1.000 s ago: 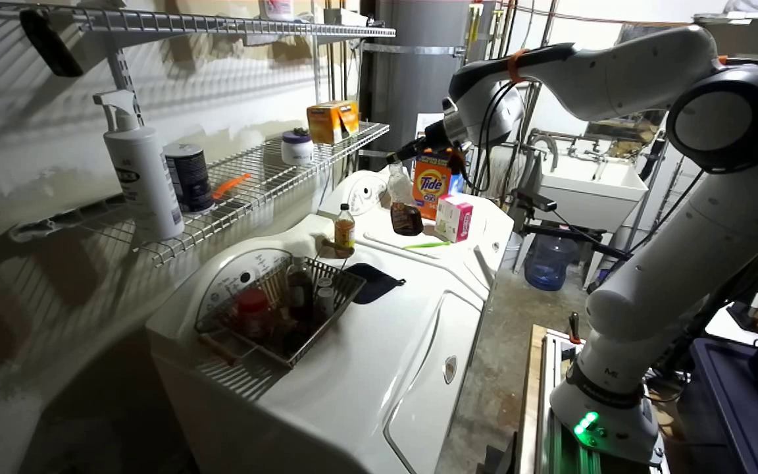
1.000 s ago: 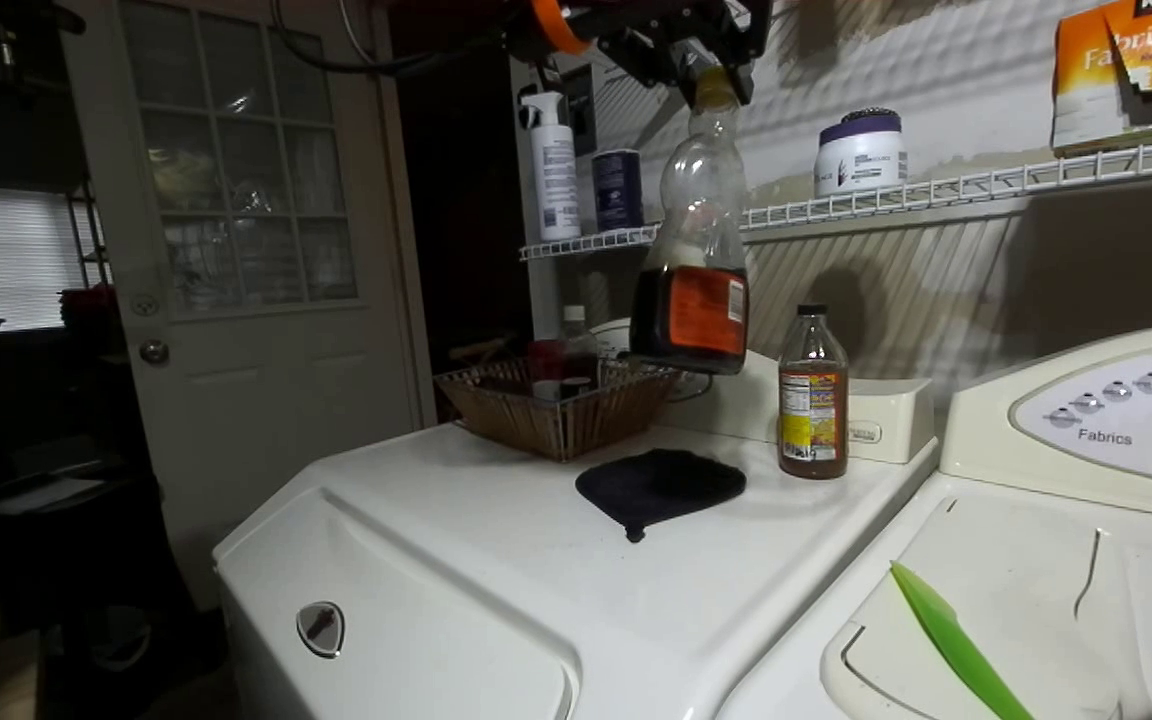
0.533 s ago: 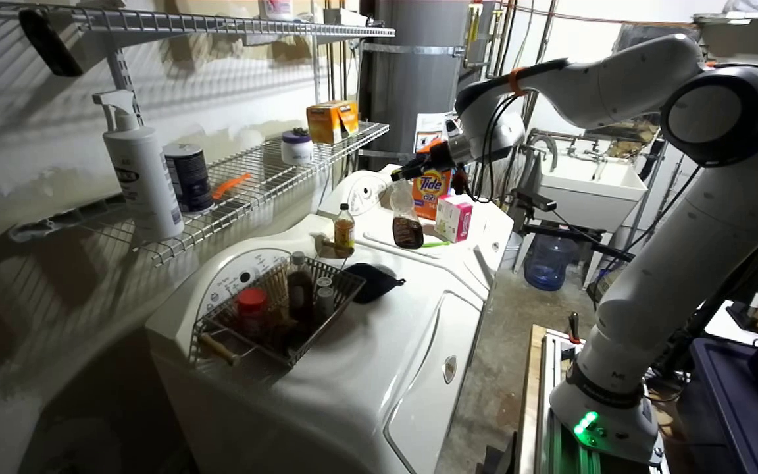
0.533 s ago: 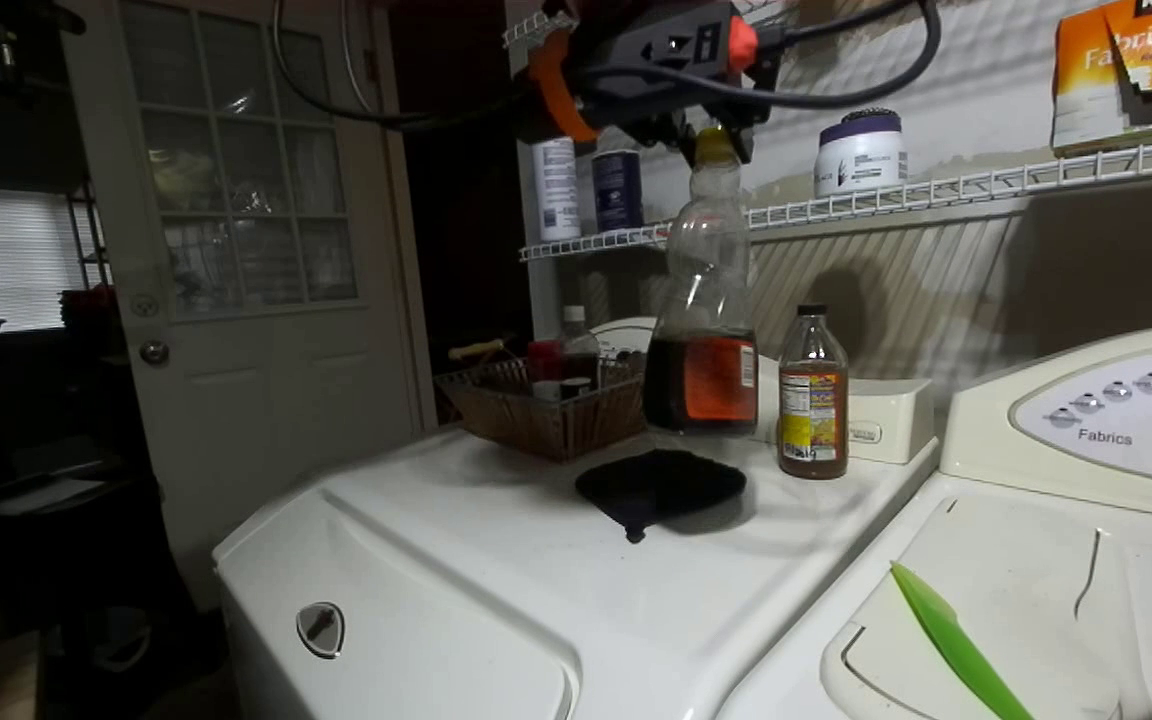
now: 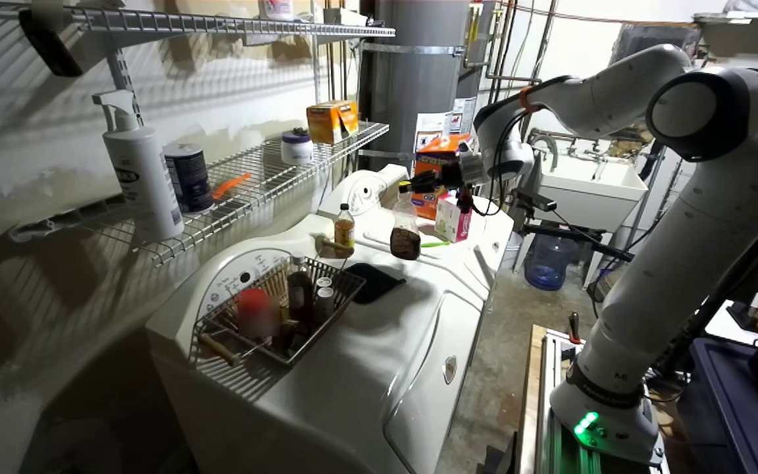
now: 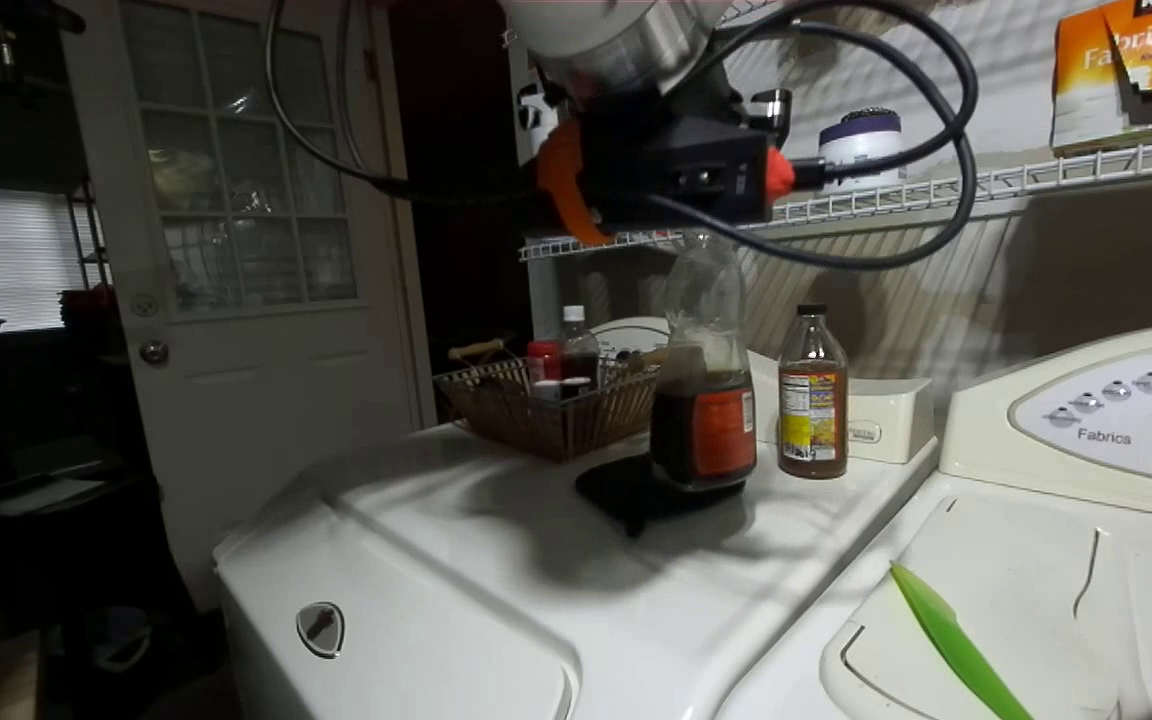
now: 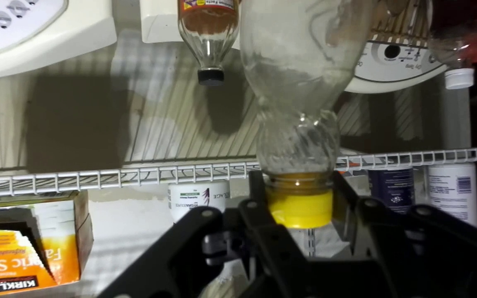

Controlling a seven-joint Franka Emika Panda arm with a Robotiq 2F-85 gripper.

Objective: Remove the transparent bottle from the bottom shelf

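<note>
Below your claw (image 7: 299,194) the white machines (image 5: 366,355) spread wide, front edges on the robot's side. Beyond the claw, the bottom shelf (image 7: 110,179) turns its raised rail toward you, open room lying between rail and claw. The wire basket (image 6: 506,425) sits lower, off to one side of the claw.

Directly under the claw you have the transparent bottle (image 6: 704,430), out over the machine tops; the claw is clamped on its neck. Its long axis runs close to upright, cap end up, dark base down. The wrist view, which stands upside down, cuts off its lower part. Lower than the claw lies the dark flat pad (image 6: 616,490), partly behind the bottle's base in an exterior view; you cannot tell the gap beneath. Beyond the claw, on the shelf side, the black-capped bottle (image 6: 812,410) stands upright near yours. In an exterior view the red-topped jar (image 5: 257,309) in the basket is blurred. In the wrist view the yellow cap (image 7: 300,211) shows between the fingers (image 7: 346,192); in an exterior view the claw's black housing (image 6: 681,172) hides it.
</note>
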